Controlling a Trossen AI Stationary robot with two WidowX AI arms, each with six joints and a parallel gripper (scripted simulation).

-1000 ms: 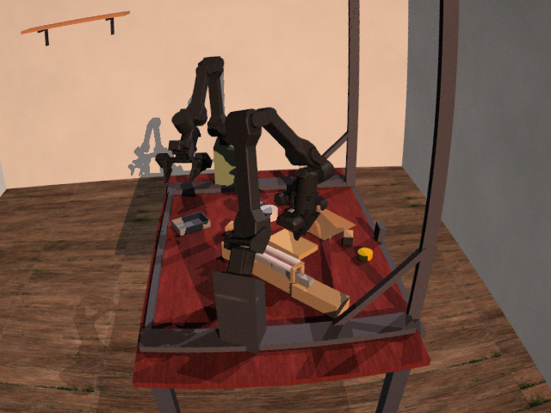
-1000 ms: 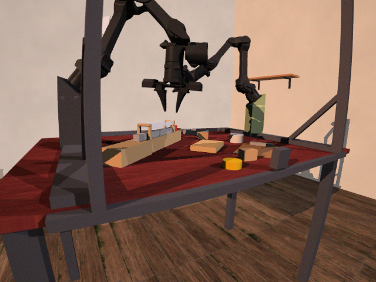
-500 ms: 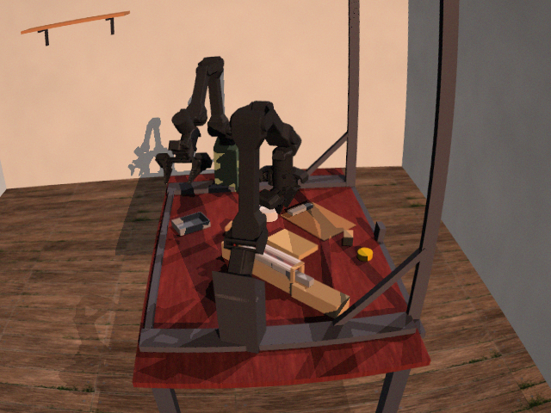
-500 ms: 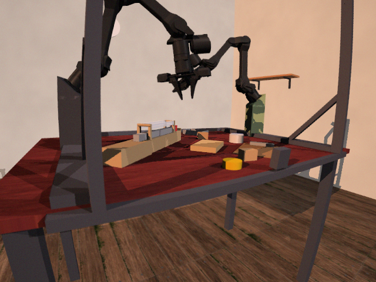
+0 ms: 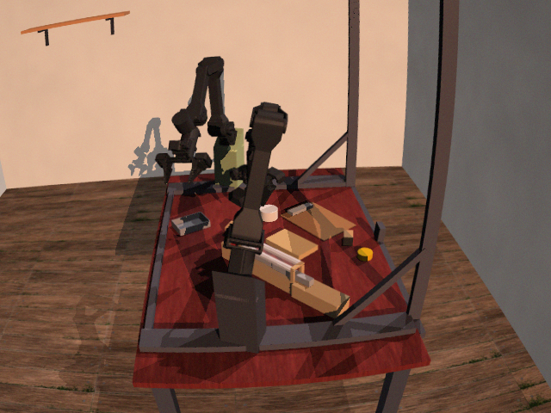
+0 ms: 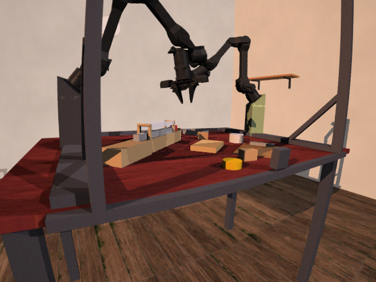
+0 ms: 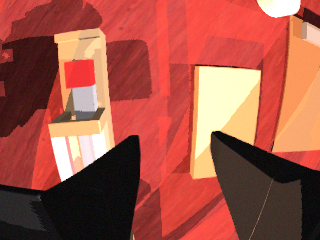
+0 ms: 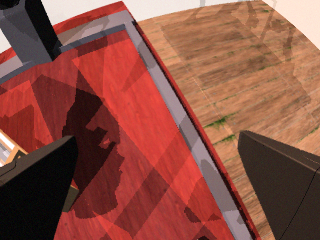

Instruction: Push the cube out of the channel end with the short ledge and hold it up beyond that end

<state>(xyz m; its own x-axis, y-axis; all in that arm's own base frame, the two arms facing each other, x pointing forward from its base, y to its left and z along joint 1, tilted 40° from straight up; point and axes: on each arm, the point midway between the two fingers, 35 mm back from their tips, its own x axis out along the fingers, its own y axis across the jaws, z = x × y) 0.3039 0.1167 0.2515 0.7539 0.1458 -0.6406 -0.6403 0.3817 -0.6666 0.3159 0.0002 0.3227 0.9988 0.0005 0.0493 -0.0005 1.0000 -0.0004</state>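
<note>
The red cube [image 6: 175, 128] [image 7: 80, 73] sat on the short ledge, outside the roofed channel [image 5: 278, 257] [image 6: 157, 124] [image 7: 80, 155], in the upper left of the left wrist view. It was squared to the channel — its sides ran roughly along and across it — with the raised lip [image 7: 80, 36] beyond it. The arm hid it from above.

A smooth grey bar [image 5: 305, 279] [image 6: 139, 137] [image 7: 85, 98] lay lengthwise through the channel, one end close behind the cube and the other poking out at the opposite end. In the top view that long axis slanted from centre to lower right, over a pale wooden base [image 5: 320, 298] [image 6: 136, 151]. The roof looked pale and glassy, framed in wood; the table [image 5: 280, 368] [image 6: 24, 218] [image 7: 160, 100] [image 8: 135, 145] had red streaky grain.

The left gripper [image 5: 242, 197] [image 6: 186, 101] [image 7: 175, 142] hung above the table, its tapered black jaws partly apart with nothing between them. The right gripper [image 5: 179, 181] [image 6: 174, 90] [image 8: 158, 143], left of centre from above, stood wide — holding nothing either.
</note>
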